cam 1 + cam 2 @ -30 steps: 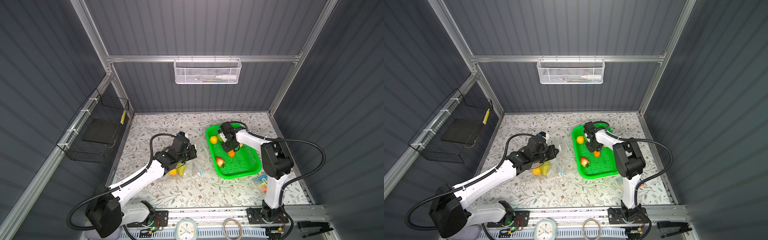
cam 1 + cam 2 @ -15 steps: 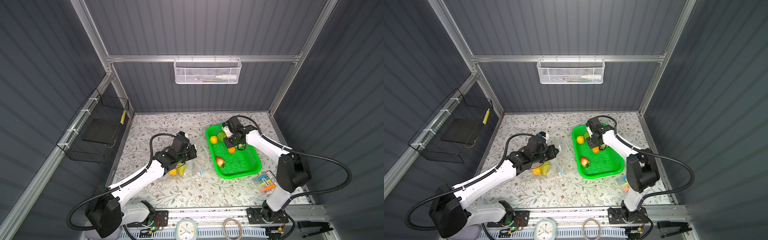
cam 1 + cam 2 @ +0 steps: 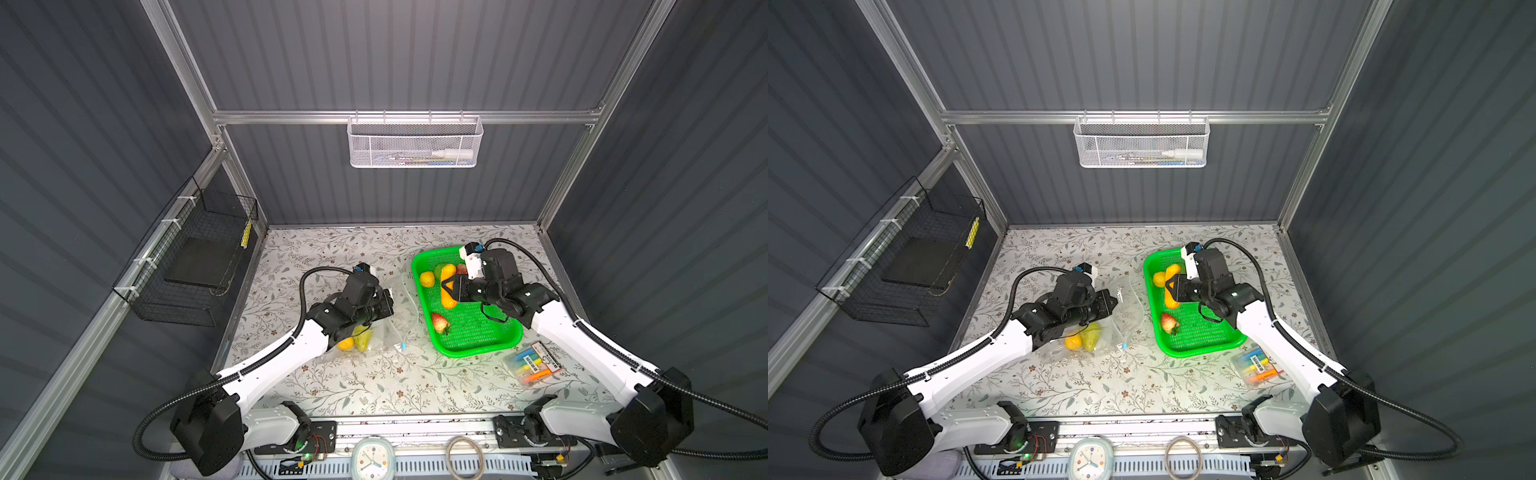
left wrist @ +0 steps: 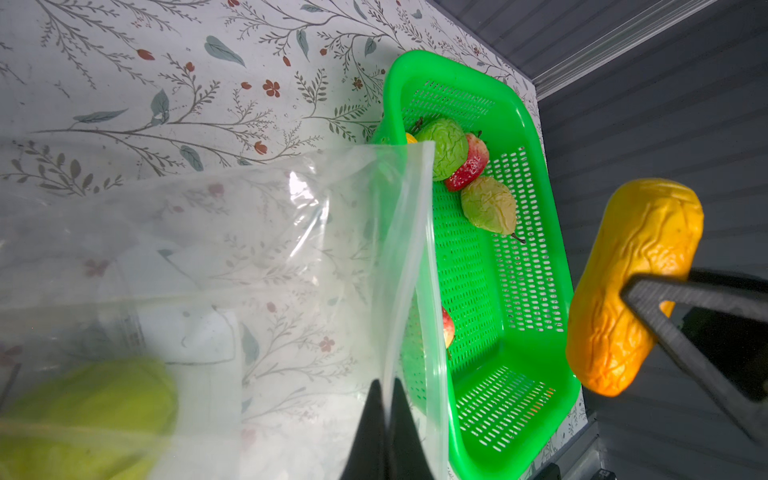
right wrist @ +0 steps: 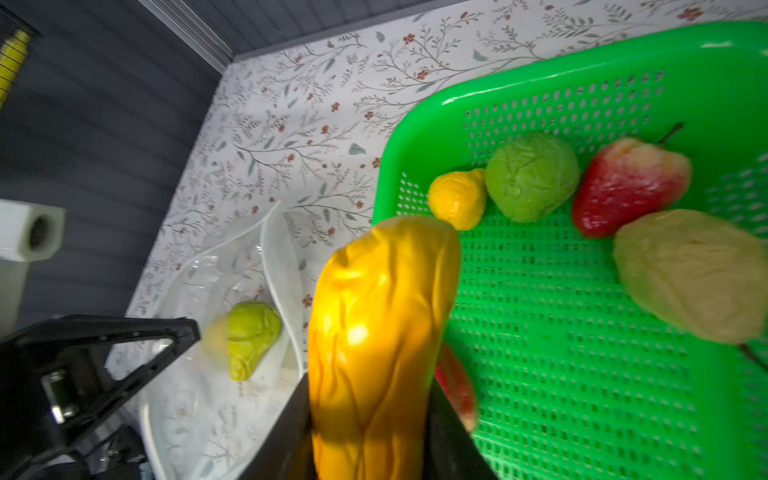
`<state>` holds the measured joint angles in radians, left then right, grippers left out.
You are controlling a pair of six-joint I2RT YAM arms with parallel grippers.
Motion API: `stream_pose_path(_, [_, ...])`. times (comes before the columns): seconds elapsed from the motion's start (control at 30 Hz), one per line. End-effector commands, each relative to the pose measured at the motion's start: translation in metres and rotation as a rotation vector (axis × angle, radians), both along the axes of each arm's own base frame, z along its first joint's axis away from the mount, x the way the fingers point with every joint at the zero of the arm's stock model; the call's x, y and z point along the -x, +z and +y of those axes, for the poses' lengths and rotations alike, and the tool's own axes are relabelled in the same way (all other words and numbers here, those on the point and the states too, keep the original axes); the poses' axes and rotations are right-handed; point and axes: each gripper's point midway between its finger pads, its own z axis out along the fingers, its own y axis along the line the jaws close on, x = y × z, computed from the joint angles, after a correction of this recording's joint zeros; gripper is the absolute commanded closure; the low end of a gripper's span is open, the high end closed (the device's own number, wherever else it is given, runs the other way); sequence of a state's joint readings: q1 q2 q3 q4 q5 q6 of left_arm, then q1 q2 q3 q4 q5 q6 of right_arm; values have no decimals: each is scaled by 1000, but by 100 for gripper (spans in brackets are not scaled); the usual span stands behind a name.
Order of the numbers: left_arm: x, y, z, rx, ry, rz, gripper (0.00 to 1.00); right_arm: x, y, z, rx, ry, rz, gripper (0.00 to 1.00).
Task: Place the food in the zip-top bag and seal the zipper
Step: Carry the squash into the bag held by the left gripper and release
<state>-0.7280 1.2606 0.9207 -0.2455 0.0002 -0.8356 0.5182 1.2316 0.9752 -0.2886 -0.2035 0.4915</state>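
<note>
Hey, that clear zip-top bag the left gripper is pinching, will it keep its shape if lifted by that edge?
Probably not: the zip-top bag looks like thin, crinkled film draping away from the shut left gripper, so it should flop. The green gourd inside would likely slide towards the lowest corner.

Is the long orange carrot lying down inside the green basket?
No, the right hand grips the long orange toy carrot and holds it in the air above the green perforated plastic basket.
</note>
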Motion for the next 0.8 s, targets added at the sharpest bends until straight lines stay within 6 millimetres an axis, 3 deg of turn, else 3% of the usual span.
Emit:
stream_pose_path(0.0, [3,3,-2,17,-7,-4,100,3,23,27,-180,-25,-48,70])
stream_pose_path(0.37, [1,7,-6,34,-11,-5,100,18,5,87,-224,62,-35,71])
stream_pose_path(0.77, [2,13,-7,48,-19,-14,100,30,-41,124,-174,150,81,71])
